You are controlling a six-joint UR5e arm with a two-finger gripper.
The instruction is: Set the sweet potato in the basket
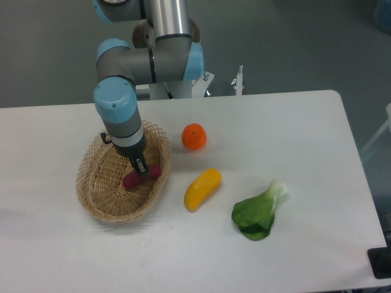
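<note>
Sweet potato (141,177) is what you see clamped between the fingers of your gripper (142,171), its magenta ends poking out to either side of the black fingers. It sits low inside the wicker basket (98,183), left of centre in the frame, over the basket's right half; whether it touches the woven floor you cannot tell from this angle. Your arm (122,116) reaches down from the top of the frame and leans into the basket, covering part of its far rim. To the right of the basket, apart from it, an orange (194,136) rests on the white table (305,134), and just below that lies a yellow oblong vegetable (203,188), tilted. Further right, toward the lower right of the frame, you have a head of bok choy (258,212) lying on its side.
</note>
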